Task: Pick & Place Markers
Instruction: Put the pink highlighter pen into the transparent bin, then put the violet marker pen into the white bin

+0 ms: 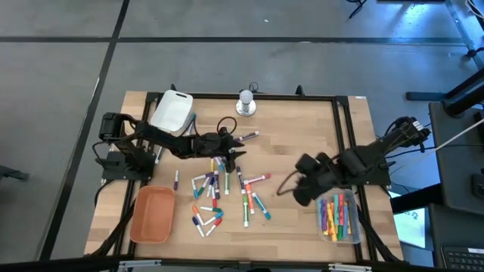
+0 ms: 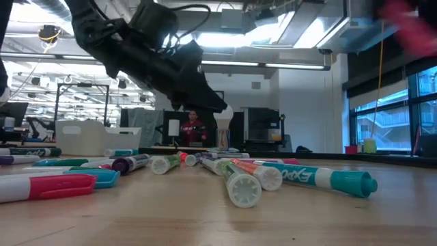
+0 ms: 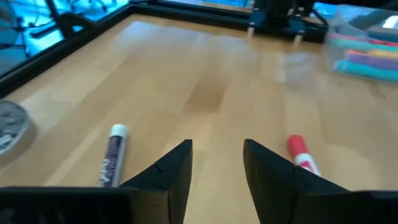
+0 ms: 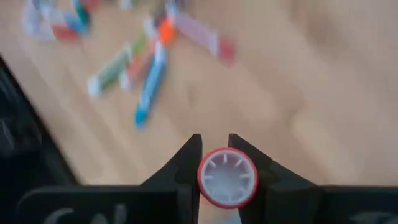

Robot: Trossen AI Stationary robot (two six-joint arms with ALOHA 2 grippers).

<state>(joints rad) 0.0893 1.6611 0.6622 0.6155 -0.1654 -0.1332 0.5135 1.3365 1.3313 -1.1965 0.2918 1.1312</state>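
Note:
Many markers (image 1: 227, 189) lie loose on the wooden table's middle, some white-barrelled with coloured caps; they also show in the low view (image 2: 239, 179). My left gripper (image 1: 239, 148) hovers open and empty over the far side of the pile; in its wrist view (image 3: 217, 146) a purple-capped marker (image 3: 114, 155) and a red one (image 3: 301, 153) lie to either side of the fingers. My right gripper (image 1: 301, 189) is between the pile and the clear tray (image 1: 339, 217), shut on a red marker (image 4: 227, 177). My right gripper pinches the red marker between its two fingers. The marker shows end-on in the wrist view, its round white end with red rim (image 4: 227, 163) just behind the fingertips. It is lifted clear of the table.
The clear tray at the near right holds several coloured markers and also shows in the left wrist view (image 3: 367, 53). An orange tray (image 1: 153, 214) sits near left, a white tray (image 1: 172, 112) far left. A small metal-based object (image 1: 246, 103) stands at the far edge.

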